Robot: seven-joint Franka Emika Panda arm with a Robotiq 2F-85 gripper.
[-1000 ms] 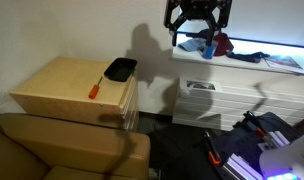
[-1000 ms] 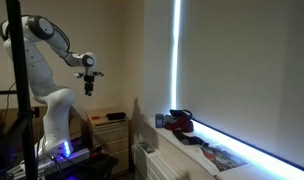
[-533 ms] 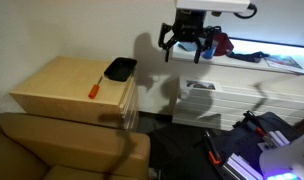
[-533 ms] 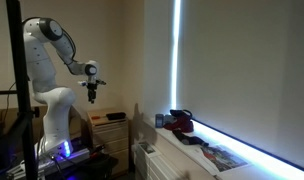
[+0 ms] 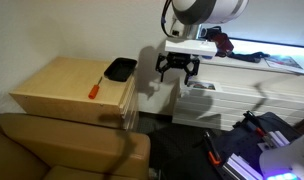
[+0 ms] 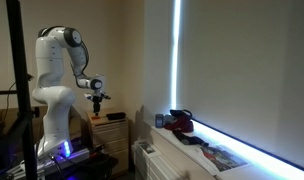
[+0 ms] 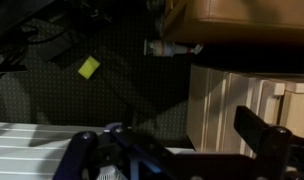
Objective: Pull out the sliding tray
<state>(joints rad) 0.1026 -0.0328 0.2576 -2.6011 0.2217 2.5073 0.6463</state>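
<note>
The pale tan wood cabinet [image 5: 62,88] stands beside the sofa. Its front with drawer fronts [image 5: 129,104] faces my gripper. I cannot make out the sliding tray as a separate board in any view; nothing sticks out from the cabinet front. My gripper [image 5: 178,69] is open and empty. It hangs in the air to the right of the cabinet, about level with its top and apart from it. It also shows in an exterior view [image 6: 95,100]. In the wrist view the open gripper [image 7: 182,150] looks down past the cabinet's wood front [image 7: 227,100] to the dark floor.
A small glossy black tray [image 5: 120,69] and an orange-handled screwdriver [image 5: 94,89] lie on the cabinet top. A brown sofa [image 5: 62,150] stands in front. A white radiator [image 5: 217,100] under a cluttered sill is at the right. A yellow note [image 7: 88,67] lies on the floor.
The arm has come down from high near the window sill and moved toward the cabinet. The gripper now hangs beside the cabinet top, still open.
</note>
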